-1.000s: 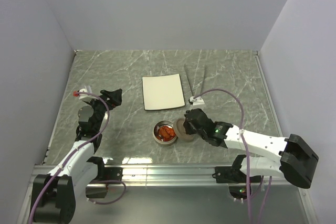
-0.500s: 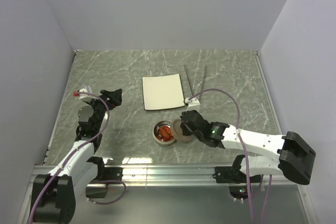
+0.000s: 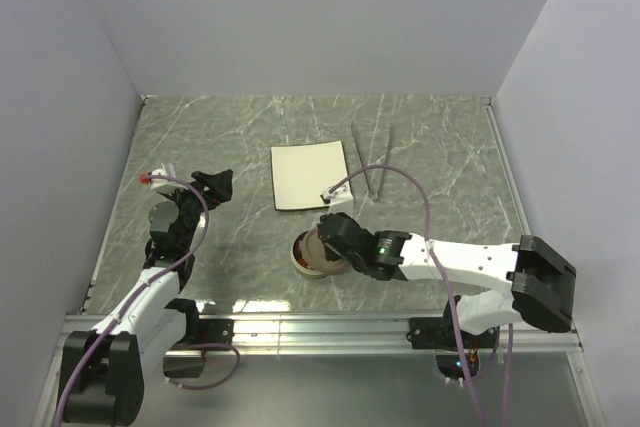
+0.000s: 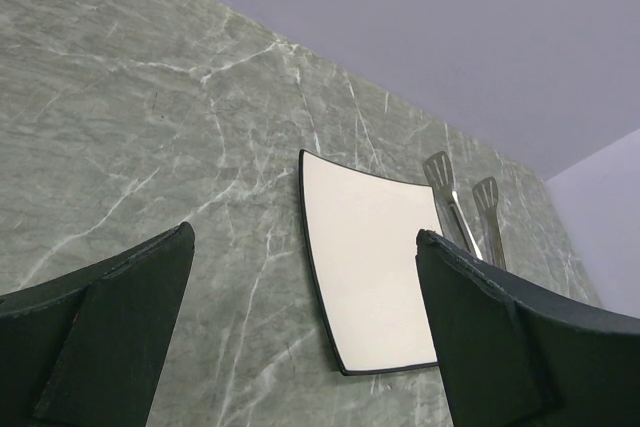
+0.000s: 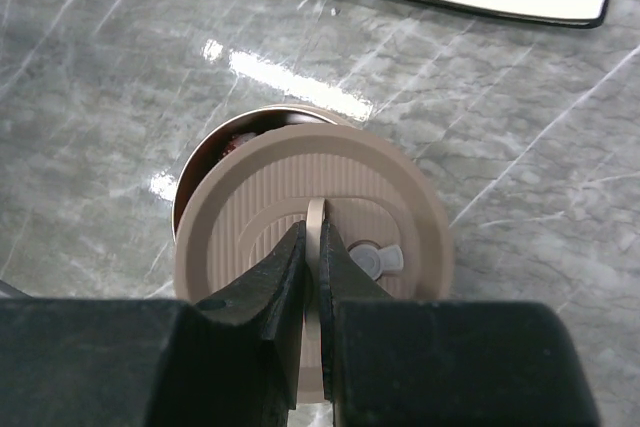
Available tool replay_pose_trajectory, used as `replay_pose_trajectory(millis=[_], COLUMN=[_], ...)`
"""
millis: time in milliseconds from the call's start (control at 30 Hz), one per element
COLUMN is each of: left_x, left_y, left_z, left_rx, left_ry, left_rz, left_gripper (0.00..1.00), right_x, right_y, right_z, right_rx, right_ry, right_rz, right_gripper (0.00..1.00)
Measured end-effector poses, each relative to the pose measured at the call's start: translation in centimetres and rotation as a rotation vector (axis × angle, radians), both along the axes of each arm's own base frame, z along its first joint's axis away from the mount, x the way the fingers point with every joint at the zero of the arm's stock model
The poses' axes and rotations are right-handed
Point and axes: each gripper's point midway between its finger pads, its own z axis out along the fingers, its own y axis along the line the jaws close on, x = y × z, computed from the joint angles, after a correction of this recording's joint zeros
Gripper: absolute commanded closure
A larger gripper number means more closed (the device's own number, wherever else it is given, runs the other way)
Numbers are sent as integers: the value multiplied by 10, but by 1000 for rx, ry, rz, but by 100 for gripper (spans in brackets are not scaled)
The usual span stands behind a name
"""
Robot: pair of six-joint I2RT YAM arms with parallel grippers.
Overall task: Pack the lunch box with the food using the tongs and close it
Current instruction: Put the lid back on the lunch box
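Now the right gripper [image 5: 312, 239] pinches the lid [image 5: 270, 207] by its handle [image 5: 315, 211], over the tin [image 5: 195, 182] but shifted to 4 o'clock, to close it. Left gripper [image 4: 303, 237] has jaws apart; tongs [image 3: 372, 159] lie at 1 o'clock.

**Three cameras, one tabletop: your view from above and from each wrist.**

The fixed overhead camera looks down and forward from behind your arms, wide enough to hold the whole marble table [image 3: 430, 137]. Your left wrist camera rides low, looking out between the fingers of the left gripper [image 4: 302, 237] across the table to the white plate [image 4: 375, 277] and the tongs [image 4: 460, 212] well ahead of it, both shared with the overhead view. Your right wrist camera looks steeply down at close range onto the brown lid [image 5: 300, 187] directly beneath the right gripper [image 5: 312, 237], the plate's near edge just ahead of it.
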Motion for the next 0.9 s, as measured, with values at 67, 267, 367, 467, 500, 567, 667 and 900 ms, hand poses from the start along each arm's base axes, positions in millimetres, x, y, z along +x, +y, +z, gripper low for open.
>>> replay_pose_trajectory(millis=[67, 267, 367, 467, 500, 567, 667, 900], left_x=[0, 0, 0, 0, 0, 0, 0, 0], left_y=[0, 0, 0, 0, 0, 0, 0, 0], left_z=[0, 0, 0, 0, 0, 0, 0, 1], left_rx=[0, 0, 0, 0, 0, 0, 0, -1], left_ry=[0, -1, -1, -1, -1, -1, -1, -2], left_rz=[0, 0, 0, 0, 0, 0, 0, 0], left_gripper=[1, 1, 0, 1, 0, 0, 1, 0], right_x=[-1, -1, 0, 0, 0, 1, 3, 5], right_y=[3, 13, 20, 23, 24, 25, 30, 37], right_z=[-4, -7, -7, -6, -6, -7, -7, -6], right_rx=[-13, -27, -30, -31, -31, -31, -26, -6], right_ry=[5, 7, 6, 3, 2, 1, -3, -8], right_rz=[7, 24, 35, 44, 44, 45, 46, 49], right_gripper=[100, 100, 100, 100, 100, 100, 100, 100])
